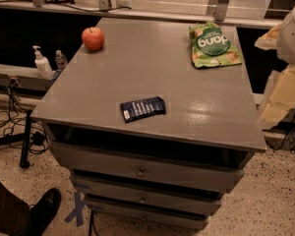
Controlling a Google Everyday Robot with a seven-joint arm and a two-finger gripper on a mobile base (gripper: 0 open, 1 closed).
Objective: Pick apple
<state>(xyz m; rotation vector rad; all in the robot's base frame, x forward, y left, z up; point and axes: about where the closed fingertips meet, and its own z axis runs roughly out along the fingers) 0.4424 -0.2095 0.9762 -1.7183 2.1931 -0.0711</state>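
Note:
The apple (pixel 93 38) is small, round and red-orange with a short stem. It stands upright near the far left corner of the grey cabinet top (pixel 152 73). My gripper (pixel 284 68) shows as pale cream-white parts at the right edge of the camera view, beside the cabinet's right side. It is far to the right of the apple and touches nothing on the top.
A green snack bag (pixel 214 45) lies at the far right of the top. A dark blue packet (pixel 142 108) lies near the front edge. Drawers (pixel 142 171) sit below. Bottles (pixel 42 63) stand on a shelf to the left. A person's shoe (pixel 42 210) is at bottom left.

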